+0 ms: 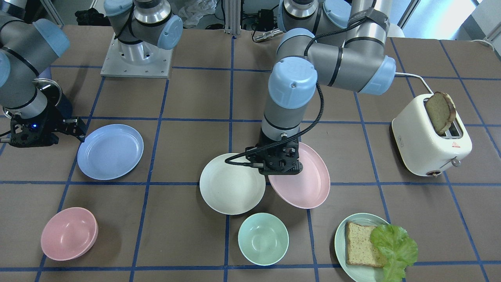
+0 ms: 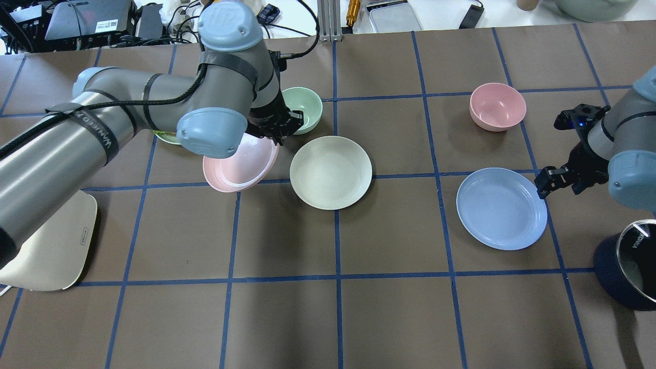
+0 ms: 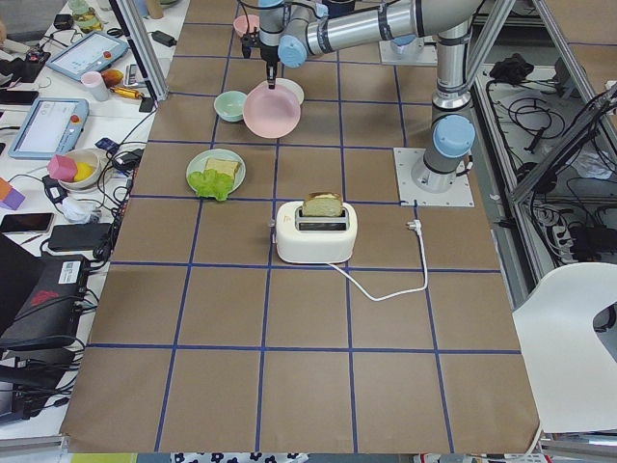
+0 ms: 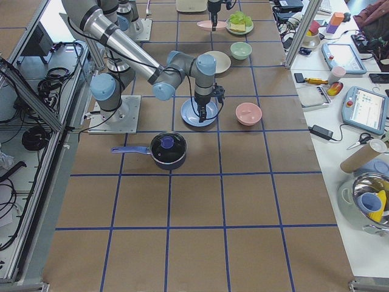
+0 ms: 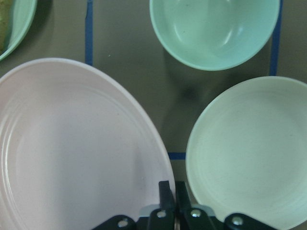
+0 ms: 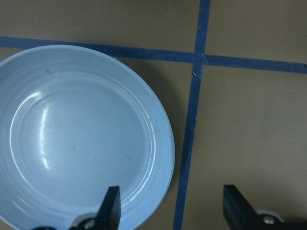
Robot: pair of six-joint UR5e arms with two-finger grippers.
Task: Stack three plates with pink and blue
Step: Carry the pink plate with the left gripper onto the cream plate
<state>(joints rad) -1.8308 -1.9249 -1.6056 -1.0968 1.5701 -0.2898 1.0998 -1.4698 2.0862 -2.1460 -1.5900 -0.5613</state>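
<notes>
Left tool [image 5: 172, 187] pinches pink plate [image 5: 72, 153] rim; right tool [image 6: 171, 191] spread wide.

Pale pink plate [image 1: 313, 190], cream-white plate [image 1: 231, 186], periwinkle blue plate [image 1: 110, 152], mint bowl [image 1: 263, 239], pink bowl [image 1: 68, 234]; brown worktop [image 1: 188, 98] gridded with blue tape [image 1: 231, 98].

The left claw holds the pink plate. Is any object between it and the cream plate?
Nothing visible does. The pink plate, gripped at its rim by the left claw, is right beside the cream plate; the mint bowl sits off that path.
</notes>
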